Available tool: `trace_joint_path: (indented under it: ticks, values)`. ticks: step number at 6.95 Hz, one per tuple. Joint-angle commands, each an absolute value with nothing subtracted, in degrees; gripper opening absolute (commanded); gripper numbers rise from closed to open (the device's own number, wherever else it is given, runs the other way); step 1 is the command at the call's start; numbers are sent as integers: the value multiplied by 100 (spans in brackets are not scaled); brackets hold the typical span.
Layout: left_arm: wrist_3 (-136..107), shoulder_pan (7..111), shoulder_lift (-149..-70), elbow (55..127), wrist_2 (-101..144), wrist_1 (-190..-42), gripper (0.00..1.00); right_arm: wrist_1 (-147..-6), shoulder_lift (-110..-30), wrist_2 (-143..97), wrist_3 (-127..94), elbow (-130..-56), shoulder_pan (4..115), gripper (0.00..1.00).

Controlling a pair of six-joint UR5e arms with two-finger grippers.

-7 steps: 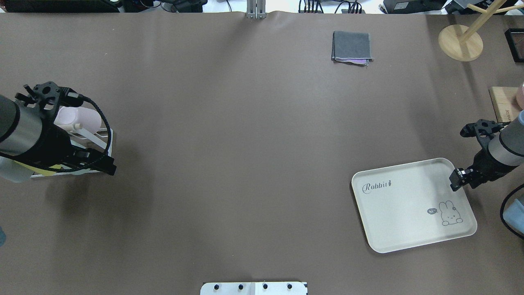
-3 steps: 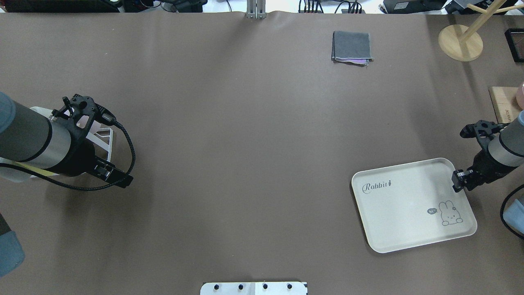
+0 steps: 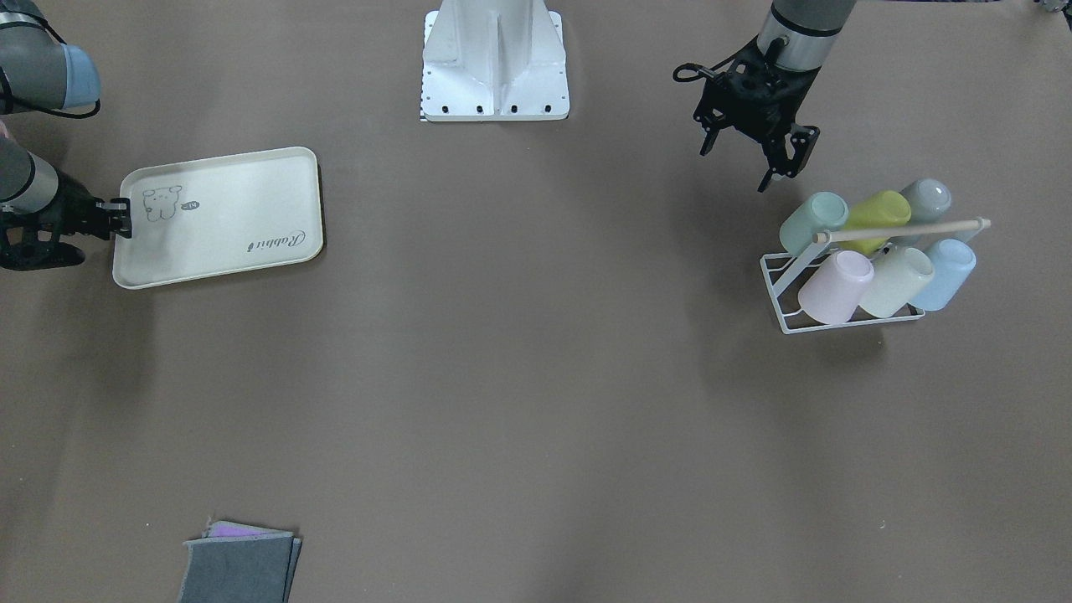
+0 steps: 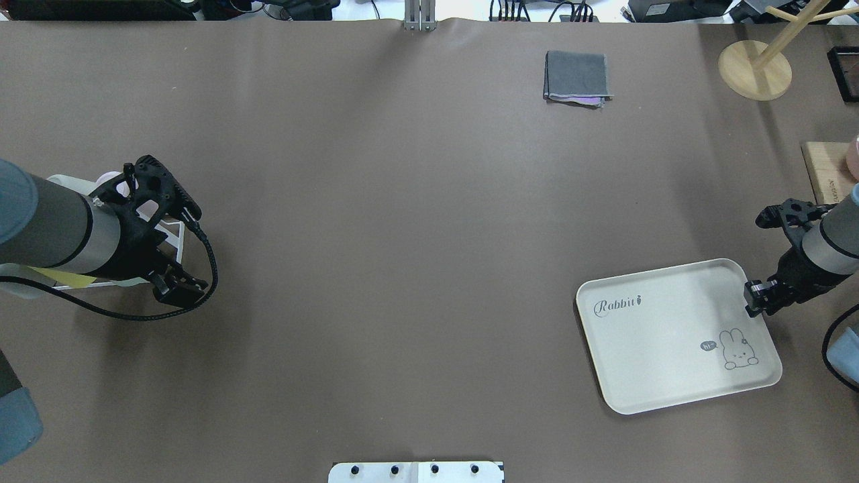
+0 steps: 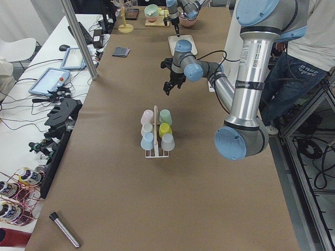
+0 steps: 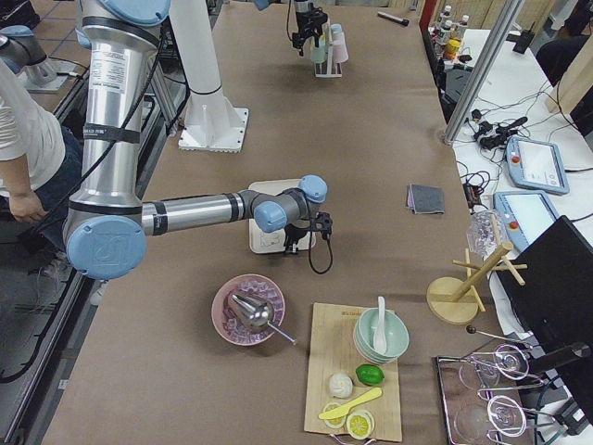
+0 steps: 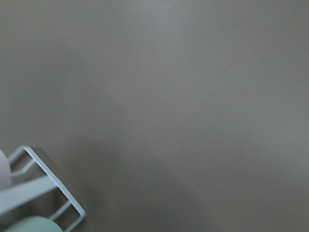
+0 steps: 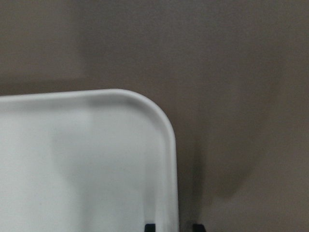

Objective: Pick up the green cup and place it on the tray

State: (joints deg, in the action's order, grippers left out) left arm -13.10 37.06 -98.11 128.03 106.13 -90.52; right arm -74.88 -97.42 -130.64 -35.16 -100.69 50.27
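**Left arm poised by the rack, cup not yet taken**
The left gripper (image 3: 745,157) hung with jaws apart just short of the wire rack (image 3: 783,322), where the green cup (image 3: 814,219) sat tilted. The right gripper (image 4: 755,298) straddled the tray (image 4: 661,335) rim, jaws apart and unclamped, probably to steady it.
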Motion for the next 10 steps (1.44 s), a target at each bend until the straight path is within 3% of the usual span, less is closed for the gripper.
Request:
trace_joint_path:
  ticks: [1,4,8,10]
  values:
    - [-318,3474,-9783,12832,9961,-9044,97,-7488,-9747,-13087,-3516,-10046,5027,37]
    - [94,2384,-9466,12832,8293,-9018,97,-7479,-9712,-13087,-3507,-9958,5027,35]
    - [352,1366,-9431,12902,7272,-8335,97,-7479,-9703,-13087,-3507,-9967,5027,15]
    - [360,969,-9466,13357,6770,-6724,97,-7497,-9703,-13087,-3516,-9976,5027,5]
